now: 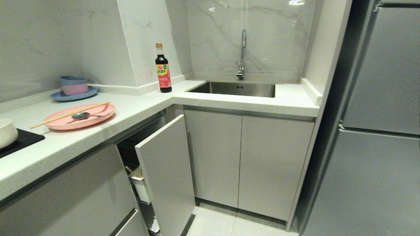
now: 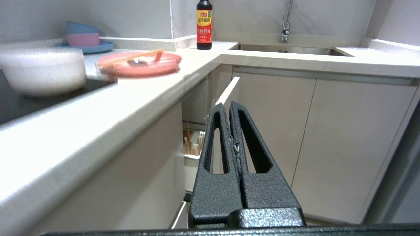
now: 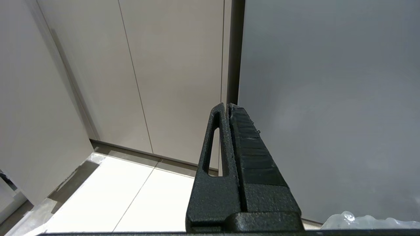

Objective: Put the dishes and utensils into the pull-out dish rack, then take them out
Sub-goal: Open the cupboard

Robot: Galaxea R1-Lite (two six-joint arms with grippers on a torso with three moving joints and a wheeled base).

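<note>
Loading not yet begun: plate [image 1: 80, 117] with chopsticks [image 1: 69, 114] and spoon [image 1: 81, 115] at left of head view, bowl [image 1: 6, 132] at far left edge, rack [image 1: 165, 170] pulled out below; left gripper [image 2: 228, 106] pinched empty, right gripper [image 3: 228, 108] likewise; next, open over plate.

A wide, shallow salmon-pink plate [image 1: 79, 117] lies flat on the pale speckled surface [image 1: 131, 108]. Long pale wooden chopsticks [image 1: 69, 114] rest slantwise across it, beside a small dark grey metal spoon [image 1: 81, 115]. A round cream-white bowl [image 1: 6, 132] stands upright nearby. The pull-out dish rack [image 1: 165, 170], with its flat pale grey front, stands partly drawn out below.
</note>
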